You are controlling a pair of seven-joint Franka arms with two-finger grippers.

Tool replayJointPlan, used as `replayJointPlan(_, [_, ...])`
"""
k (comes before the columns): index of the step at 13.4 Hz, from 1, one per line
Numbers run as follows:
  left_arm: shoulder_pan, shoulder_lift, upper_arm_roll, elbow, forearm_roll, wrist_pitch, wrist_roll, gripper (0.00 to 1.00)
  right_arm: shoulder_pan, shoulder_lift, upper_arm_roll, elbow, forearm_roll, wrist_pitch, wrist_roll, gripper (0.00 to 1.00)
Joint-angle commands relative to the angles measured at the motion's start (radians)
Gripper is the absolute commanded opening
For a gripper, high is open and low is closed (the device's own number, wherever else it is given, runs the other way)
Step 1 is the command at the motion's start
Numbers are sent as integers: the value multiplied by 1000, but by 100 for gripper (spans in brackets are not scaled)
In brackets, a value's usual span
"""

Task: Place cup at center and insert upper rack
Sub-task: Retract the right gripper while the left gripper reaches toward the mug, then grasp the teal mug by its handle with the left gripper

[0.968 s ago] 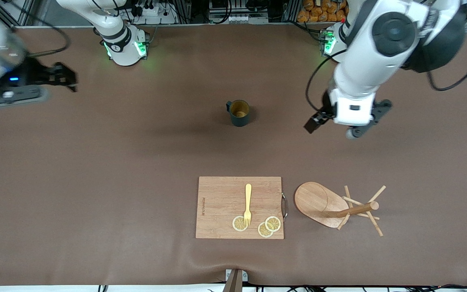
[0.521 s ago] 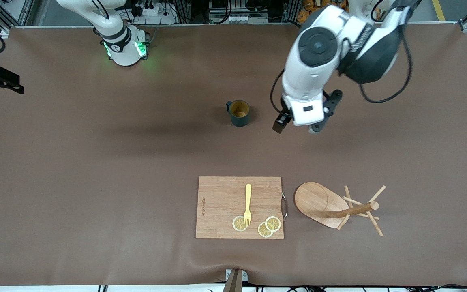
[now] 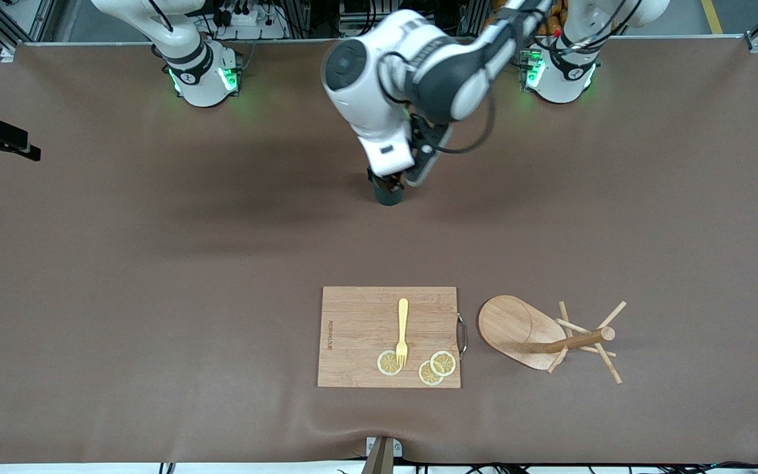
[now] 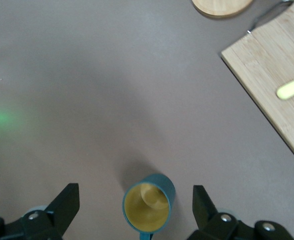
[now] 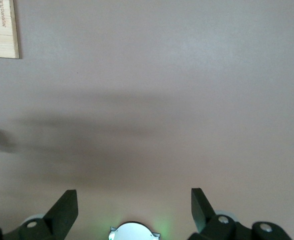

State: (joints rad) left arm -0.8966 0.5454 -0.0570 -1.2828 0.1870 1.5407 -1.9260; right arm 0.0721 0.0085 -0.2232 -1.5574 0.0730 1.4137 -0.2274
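- The cup (image 4: 148, 209), dark teal with a yellowish inside, stands upright mid-table.
- The upper rack (image 3: 545, 336), a light wooden mug tree, lies tipped over beside the cutting board (image 3: 359, 336), nearer the front camera.

The left gripper (image 4: 134, 212) has swung from the left arm's end of the table to over the cup (image 4: 148, 209).

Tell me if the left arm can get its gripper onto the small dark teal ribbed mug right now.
Probably yes: the left gripper hangs open directly over the small dark teal ribbed mug, fingers either side, nothing between them.
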Motion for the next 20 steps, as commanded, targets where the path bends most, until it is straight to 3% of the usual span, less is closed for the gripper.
replayJointPlan(1, [-97,73,20,89,81,-37,-57,100,44,-10,-13,-18,-27,19,-1,100])
replayJointPlan(6, [-251,198,20,166,238,-36,-188,100,71,-5,-12,-16,-84,44,-3,100])
replayJointPlan(8, [-292,264,23,224,259,-36,-199,100,69,-4,-12,-18,-82,40,-1,100])
replayJointPlan(12, [-378,361,46,249,276,-36,-254,100,71,2,-12,-20,-82,39,-1,100])
replayJointPlan(20, [-381,490,66,295,276,-24,-315,100,75,22,-10,-9,-76,36,3,100])
